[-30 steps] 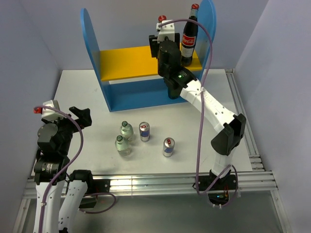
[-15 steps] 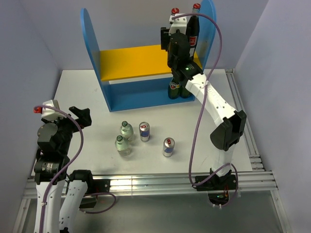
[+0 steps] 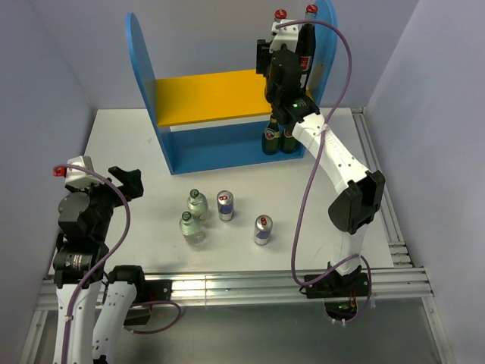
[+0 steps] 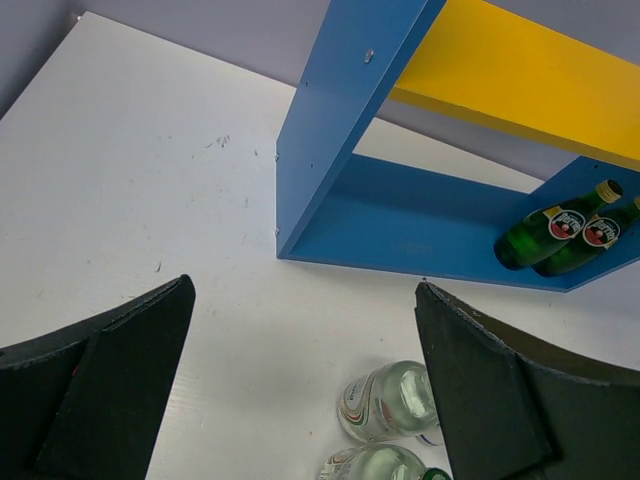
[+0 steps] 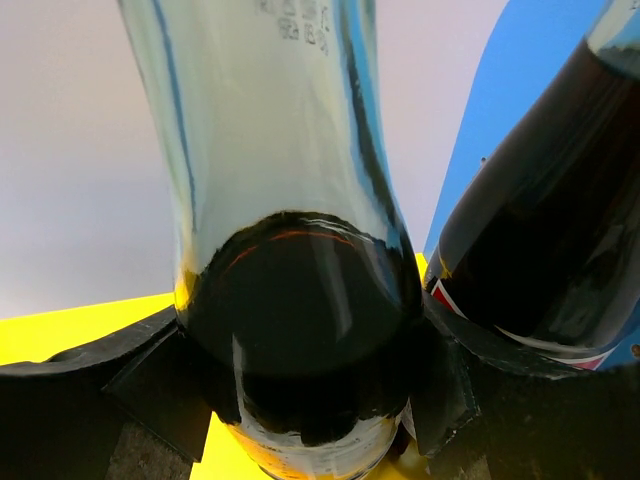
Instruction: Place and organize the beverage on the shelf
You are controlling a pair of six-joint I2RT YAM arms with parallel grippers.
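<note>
The blue shelf with its yellow upper board stands at the back. My right gripper is shut on a dark cola bottle with a red cap, held upright over the board's right end. It is close beside a second cola bottle, also seen as a cola bottle in the right wrist view. Two clear green-capped bottles and two slim cans stand on the table. My left gripper hangs open left of them, holding nothing.
Two dark green glass bottles stand at the right end of the lower level, also visible as green bottles from the left wrist. The shelf's tall right panel is just behind the cola bottles. Grey walls close in on both sides.
My right arm carried the cola bottle to the right along the upper board, up beside the other cola bottle. The left arm has not moved.
</note>
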